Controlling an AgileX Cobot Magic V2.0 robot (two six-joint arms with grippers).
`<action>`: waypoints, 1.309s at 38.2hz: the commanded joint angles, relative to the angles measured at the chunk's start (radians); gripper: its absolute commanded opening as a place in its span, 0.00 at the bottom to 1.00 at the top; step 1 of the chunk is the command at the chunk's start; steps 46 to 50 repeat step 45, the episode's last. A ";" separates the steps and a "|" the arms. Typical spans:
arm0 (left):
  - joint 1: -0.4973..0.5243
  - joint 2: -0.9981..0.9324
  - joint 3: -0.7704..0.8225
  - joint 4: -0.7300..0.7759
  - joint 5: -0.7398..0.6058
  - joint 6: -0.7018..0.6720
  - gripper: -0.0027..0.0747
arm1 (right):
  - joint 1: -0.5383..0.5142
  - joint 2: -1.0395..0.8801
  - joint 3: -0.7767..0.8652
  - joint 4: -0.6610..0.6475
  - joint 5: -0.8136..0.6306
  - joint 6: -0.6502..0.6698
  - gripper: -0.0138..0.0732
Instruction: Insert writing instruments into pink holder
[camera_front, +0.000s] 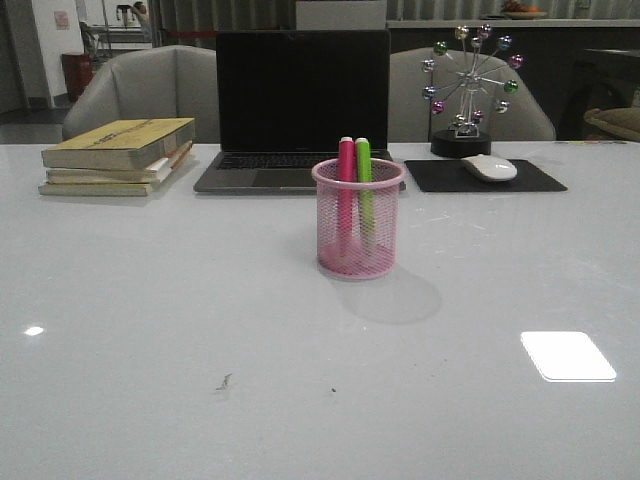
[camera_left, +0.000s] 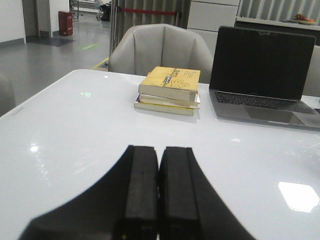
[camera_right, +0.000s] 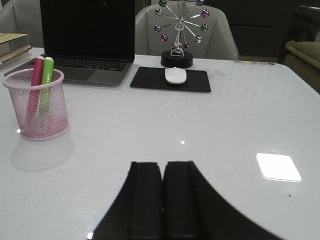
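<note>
Two markers in the pink holder (camera_front: 358, 218), both standing up: pink marker (camera_front: 346, 190) on the left, green marker (camera_front: 364, 190) on the right, side by side, pale cap ends poking just above the rim. Holder upright near the middle of the white table (camera_front: 150, 330), with a soft shadow on its near right side.

Shiny, smooth table top, with a bright square of light near the right and a tiny dark mark near the front. Behind the holder, at the far edge, an open laptop (camera_front: 300, 105) with a black screen. Far left, a stack of books (camera_front: 118, 157), top one yellow. Some marks on the yellow cover in the left wrist view, too small to read. Far right, a black mouse pad (camera_front: 440, 178) with a white mouse (camera_front: 489, 167) on it. Just behind the pad, a little wheel toy (camera_front: 468, 90) with shiny colored balls on a black base. Two gray chairs (camera_front: 140, 90) past the table. A dim room farther back, with a red bin (camera_front: 76, 72) at far left.

Left gripper (camera_left: 159, 195) well above bare table at the near left, black fingers pressed together, nothing between them. Right gripper (camera_right: 162, 200) the same: closed tight, holding nothing, well apart from the holder.
</note>
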 joint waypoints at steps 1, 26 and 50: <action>-0.010 -0.024 0.005 -0.001 -0.093 -0.008 0.16 | -0.006 -0.020 0.001 -0.008 -0.088 -0.006 0.21; -0.010 -0.024 0.005 -0.018 -0.093 -0.006 0.16 | -0.006 -0.020 0.001 -0.008 -0.088 -0.006 0.21; -0.010 -0.024 0.005 -0.018 -0.093 -0.006 0.16 | -0.006 -0.020 0.001 -0.008 -0.088 -0.006 0.21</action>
